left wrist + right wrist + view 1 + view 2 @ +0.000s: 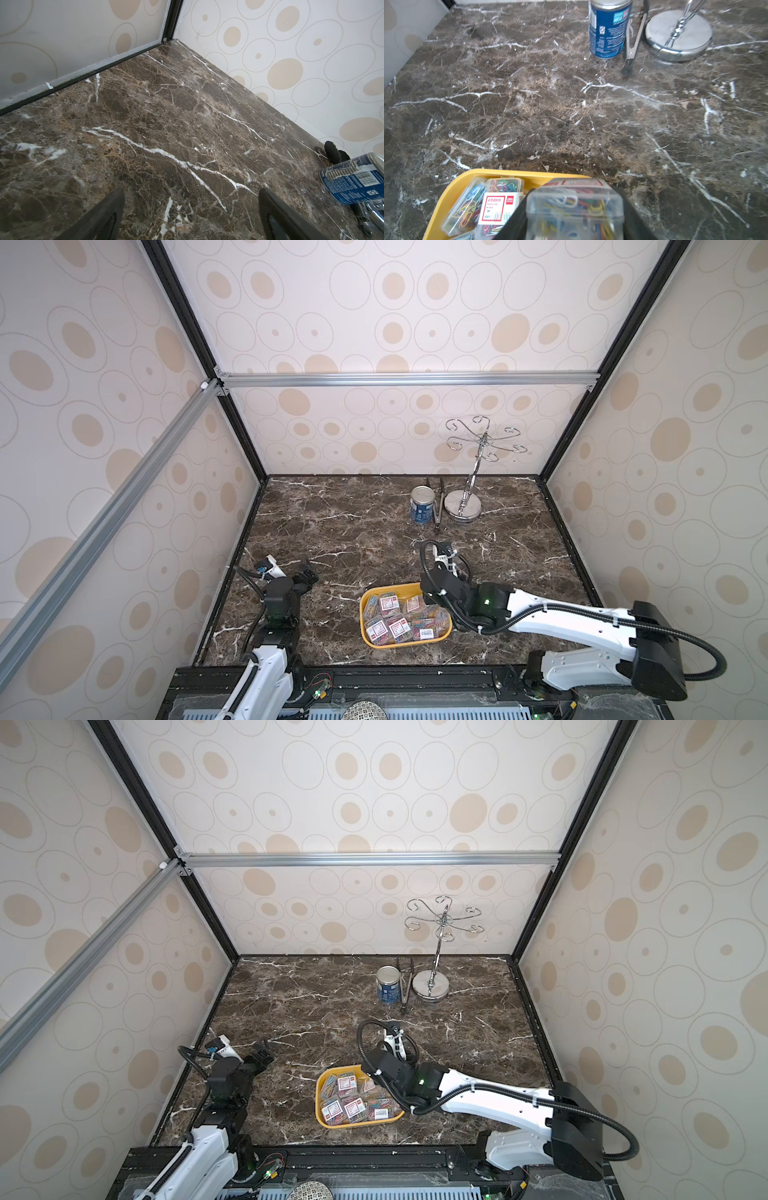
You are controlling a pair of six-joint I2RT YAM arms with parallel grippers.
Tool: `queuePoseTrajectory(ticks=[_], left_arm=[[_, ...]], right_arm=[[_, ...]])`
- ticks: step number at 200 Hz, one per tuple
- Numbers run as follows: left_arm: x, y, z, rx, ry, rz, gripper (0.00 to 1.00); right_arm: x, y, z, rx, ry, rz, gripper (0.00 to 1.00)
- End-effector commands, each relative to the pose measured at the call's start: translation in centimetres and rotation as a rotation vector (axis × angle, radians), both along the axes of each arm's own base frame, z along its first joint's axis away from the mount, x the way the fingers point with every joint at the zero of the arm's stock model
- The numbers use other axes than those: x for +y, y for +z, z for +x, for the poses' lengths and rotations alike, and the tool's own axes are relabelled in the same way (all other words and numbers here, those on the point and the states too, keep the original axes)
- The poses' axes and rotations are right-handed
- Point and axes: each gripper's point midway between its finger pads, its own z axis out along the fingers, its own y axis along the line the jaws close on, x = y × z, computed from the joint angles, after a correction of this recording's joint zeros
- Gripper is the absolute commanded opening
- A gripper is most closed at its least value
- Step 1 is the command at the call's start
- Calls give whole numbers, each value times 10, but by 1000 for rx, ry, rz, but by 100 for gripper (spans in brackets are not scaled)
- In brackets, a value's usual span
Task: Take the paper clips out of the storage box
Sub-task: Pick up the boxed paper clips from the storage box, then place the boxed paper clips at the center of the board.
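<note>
Black right gripper (574, 216) clamping clear cube-like paper clips case (574, 197) by yellow storage box (463, 182), left gripper (191, 193) gaping over veined marble (166, 124)

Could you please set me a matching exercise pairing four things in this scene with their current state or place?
Things:
1. tin can
2. storage box
3. left gripper
4. right gripper

States or places:
A. shut on a clear case
B. upright beside the tongs
C. open and empty
D. yellow, holding the paper clips

Pairs: 1-B, 2-D, 3-C, 4-A
</note>
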Motion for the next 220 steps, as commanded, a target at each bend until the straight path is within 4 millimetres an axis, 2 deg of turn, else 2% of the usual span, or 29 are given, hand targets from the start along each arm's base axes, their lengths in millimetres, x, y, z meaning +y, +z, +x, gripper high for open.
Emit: queuePoseTrajectory(ticks=[1,15,38,64,85,112,137,183,220], left_arm=[[2,1,-1,-10,19,-12,100],[2,1,-1,-9,21,-13,100],[1,1,-1,-9,17,-13,100],[1,1,0,-9,14,-12,100],[1,1,0,-8,13,-11,100],[1,1,0,-7,13,-11,100],[1,0,0,-5,12,-11,100],[1,0,1,-4,13,-11,100],[1,0,1,2,15,-10,100]], right_arm=[[-32,24,11,-142,-103,-12,44],[-55,34,16,-201,-170,-8,44],[-94,35,27,-229,-282,-1,44],[-138,25,34,-291,-403,-9,44],[-157,12,37,-329,-439,6,45],[-168,-14,45,-337,-438,18,51],[-175,-34,58,-286,-458,10,45],[-154,-58,83,-258,-407,-6,42],[-147,-81,99,-212,-406,-51,41]])
